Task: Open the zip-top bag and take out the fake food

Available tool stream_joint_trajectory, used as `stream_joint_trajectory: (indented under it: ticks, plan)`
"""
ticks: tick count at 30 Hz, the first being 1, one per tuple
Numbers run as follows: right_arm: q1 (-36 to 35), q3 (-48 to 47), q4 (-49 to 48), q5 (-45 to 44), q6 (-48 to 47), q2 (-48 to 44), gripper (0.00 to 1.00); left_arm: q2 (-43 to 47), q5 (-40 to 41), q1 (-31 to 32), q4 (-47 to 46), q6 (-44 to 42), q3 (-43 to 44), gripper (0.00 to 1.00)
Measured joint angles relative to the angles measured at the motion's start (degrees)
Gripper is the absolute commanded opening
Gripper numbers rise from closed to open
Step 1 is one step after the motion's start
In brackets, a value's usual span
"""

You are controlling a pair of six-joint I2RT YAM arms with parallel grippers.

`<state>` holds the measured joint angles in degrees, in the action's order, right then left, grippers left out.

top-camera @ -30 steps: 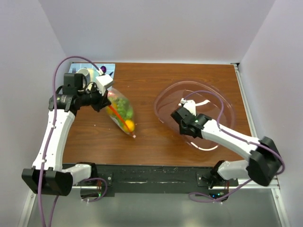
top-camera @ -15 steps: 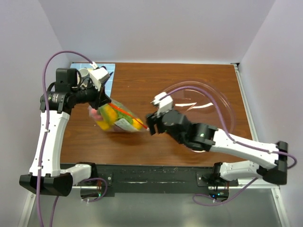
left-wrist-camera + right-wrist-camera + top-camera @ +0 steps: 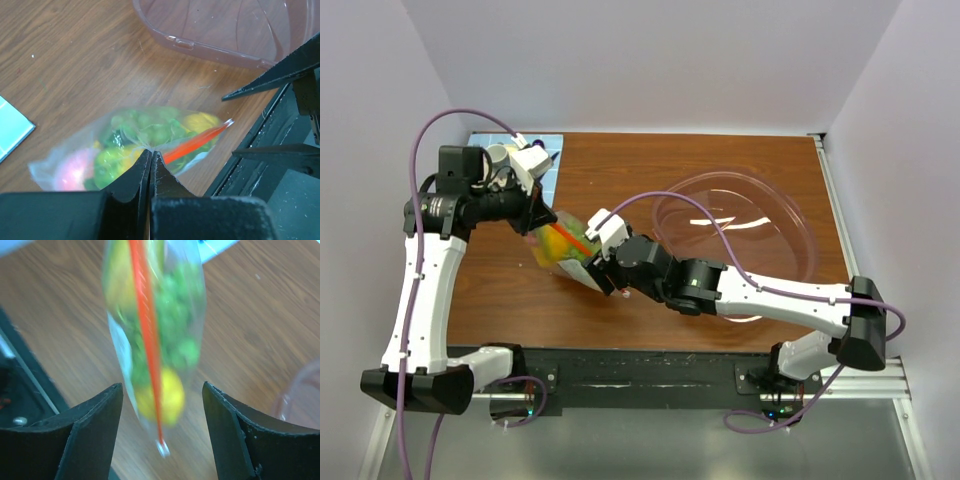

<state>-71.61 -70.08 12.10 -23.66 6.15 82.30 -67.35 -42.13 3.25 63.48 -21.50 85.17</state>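
The zip-top bag (image 3: 563, 245) is a clear pouch with an orange-red zip strip (image 3: 145, 315), and it hangs above the wooden table. The fake food (image 3: 150, 131) is inside it: green, yellow and pink pieces, with a yellow one (image 3: 169, 396) at the low end. My left gripper (image 3: 534, 216) is shut on a pinch of the bag's plastic, seen in the left wrist view (image 3: 150, 153). My right gripper (image 3: 596, 266) is open. Its fingers (image 3: 95, 430) stand on either side of the bag's lower end and do not touch it.
A large clear pinkish bowl (image 3: 802, 215) sits on the right half of the table and shows in the left wrist view (image 3: 225, 47). A white cup (image 3: 500, 155) stands on a teal mat (image 3: 552, 152) at the back left corner.
My right arm swung left from the bowl to the bag's lower end, its jaws open around it. My left gripper lifted the bag off the table and turned it.
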Motion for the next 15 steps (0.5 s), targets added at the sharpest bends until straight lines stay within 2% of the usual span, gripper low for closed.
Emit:
stream_joint_trajectory:
  ticks: [3, 7, 10, 11, 12, 15]
  plan:
    - [0.0, -1.3, -1.6, 2.4, 0.1, 0.4, 0.58, 0.2, -0.6, 0.2, 0.5, 0.0, 0.0, 0.00]
    - [0.0, -1.3, -2.7, 3.4, 0.9, 1.4, 0.54, 0.4, -1.4, 0.2, 0.7, 0.0, 0.0, 0.00]
    - [0.0, -1.2, -2.9, 3.7, 1.3, 2.4, 0.45, 0.6, -1.7, 0.2, 0.8, 0.0, 0.0, 0.00]
    - [0.0, -1.1, -2.9, 3.8, 1.4, 2.6, 0.38, 0.6, -1.8, 0.2, 0.9, 0.0, 0.0, 0.00]
    - [0.0, -1.1, -2.9, 3.8, 1.4, 2.7, 0.35, 0.6, -1.9, 0.2, 0.9, 0.0, 0.0, 0.00]
    - [0.0, -1.0, -2.9, 3.9, 1.7, 2.8, 0.33, 0.6, -2.3, 0.2, 0.9, 0.0, 0.1, 0.00]
